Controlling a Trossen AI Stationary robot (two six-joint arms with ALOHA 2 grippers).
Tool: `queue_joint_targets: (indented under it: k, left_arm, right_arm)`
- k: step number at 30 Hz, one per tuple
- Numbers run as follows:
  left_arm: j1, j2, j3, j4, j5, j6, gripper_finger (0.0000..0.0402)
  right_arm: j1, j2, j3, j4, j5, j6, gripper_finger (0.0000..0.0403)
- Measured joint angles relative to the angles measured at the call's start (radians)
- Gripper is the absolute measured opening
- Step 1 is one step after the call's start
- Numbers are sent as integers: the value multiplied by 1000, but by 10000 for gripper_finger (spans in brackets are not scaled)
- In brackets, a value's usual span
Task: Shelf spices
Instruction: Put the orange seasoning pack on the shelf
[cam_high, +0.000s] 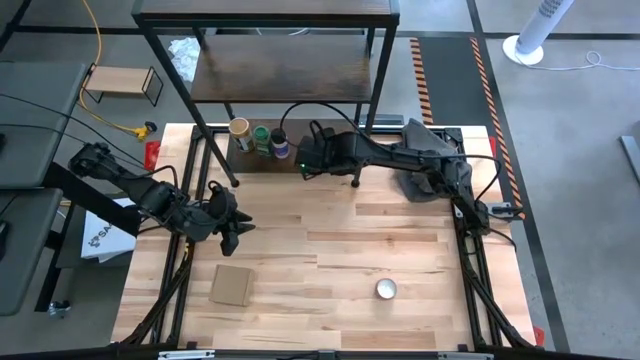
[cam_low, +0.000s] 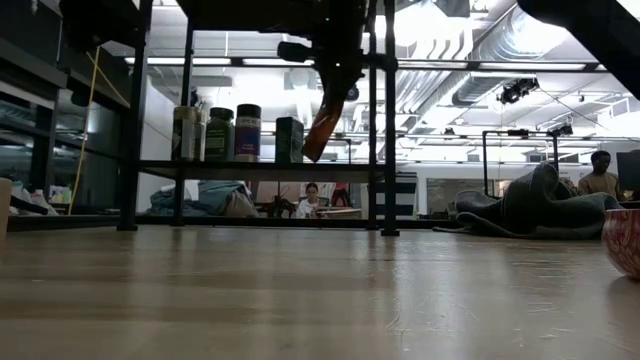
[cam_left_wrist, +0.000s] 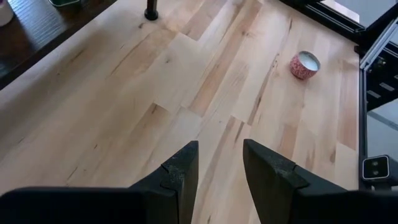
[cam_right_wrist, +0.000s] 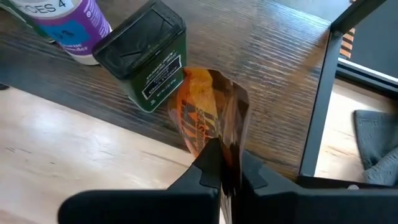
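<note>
Right now the right gripper (cam_right_wrist: 221, 171) pinches the brown-orange pouch (cam_right_wrist: 208, 118) by its top edge, hanging it over the shelf's (cam_high: 300, 160) lowest board beside the small dark tin (cam_right_wrist: 146, 59). The pouch looks light, floppy and crinkly, likely to slump; the top seam seems the sensible hold. The left gripper (cam_left_wrist: 217, 168) waits, part-spread and empty, above the counter (cam_high: 330, 250).

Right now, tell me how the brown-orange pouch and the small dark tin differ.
The brown-orange pouch is soft, crinkled and glossy; the small dark tin is rigid and boxy with a dark lid. The pouch hangs pinched in the shut right gripper, tilted above the bottom board of the shelf; the tin stands upright on that board, untouched. Both are at the shelf's bottom tier, side by side.
</note>
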Motion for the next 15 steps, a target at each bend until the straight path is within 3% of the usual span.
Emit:
queue_joint_targets:
  k: [8,15]
  left_arm:
    - [0,0,0,30,-11,-7,122]
    - [0,0,0,29,-45,-34,122]
  right_arm:
    - [-1,0,11,5,10,-50,6]
    - [-5,0,11,6,29,-93,63]
